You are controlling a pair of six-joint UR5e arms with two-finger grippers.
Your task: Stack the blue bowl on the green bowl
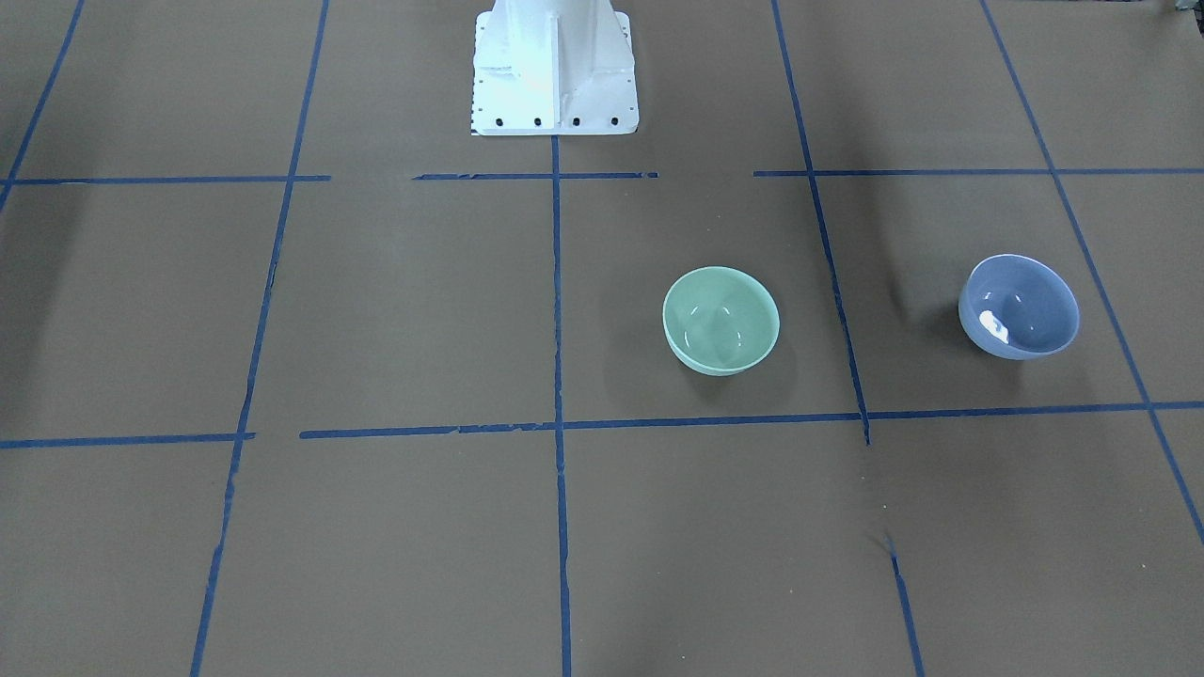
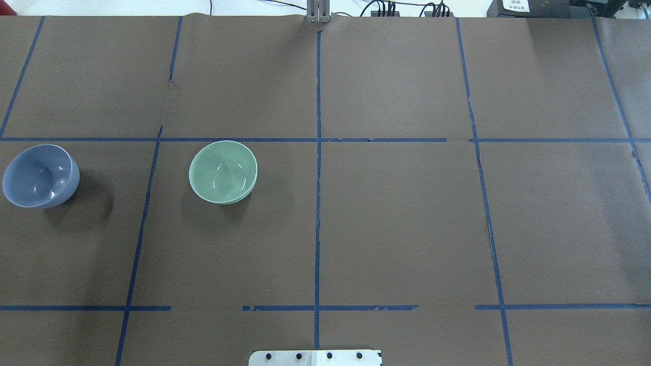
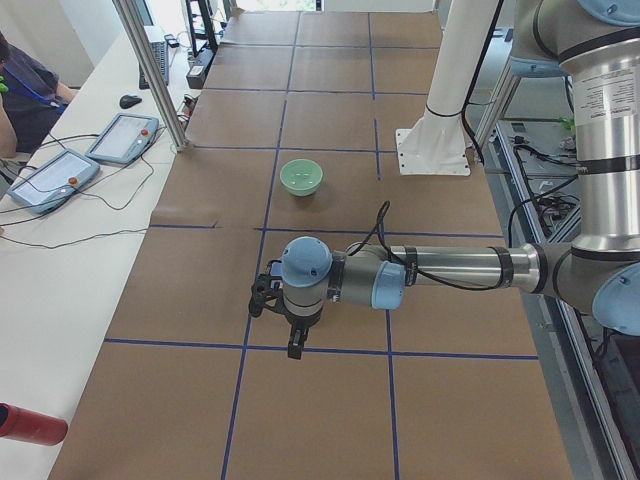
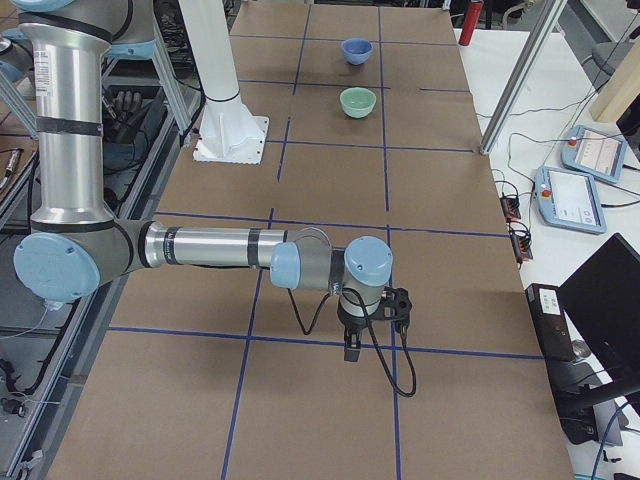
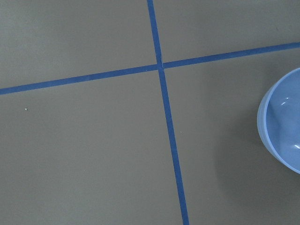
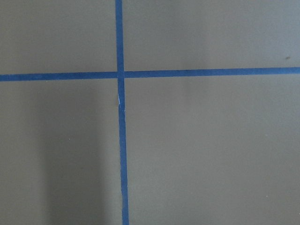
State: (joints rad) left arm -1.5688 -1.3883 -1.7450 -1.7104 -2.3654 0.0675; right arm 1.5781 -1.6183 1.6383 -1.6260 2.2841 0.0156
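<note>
The blue bowl [image 2: 40, 176] stands upright and empty at the table's far left in the overhead view; it also shows in the front view [image 1: 1019, 307] and at the right edge of the left wrist view [image 5: 283, 122]. The green bowl [image 2: 223, 172] stands upright and empty to its right, apart from it, and shows in the front view [image 1: 720, 321]. My left gripper [image 3: 292, 345] hangs above the table near the blue bowl's place and points down; I cannot tell if it is open or shut. My right gripper [image 4: 352, 350] hangs over bare table far from both bowls; I cannot tell its state either.
The white robot pedestal [image 1: 553, 70] stands at the table's middle, on the robot's side. Blue tape lines [image 2: 318, 168] divide the brown table cover into squares. Two teach pendants [image 3: 120, 137] and a metal post [image 3: 150, 70] stand on the operators' side.
</note>
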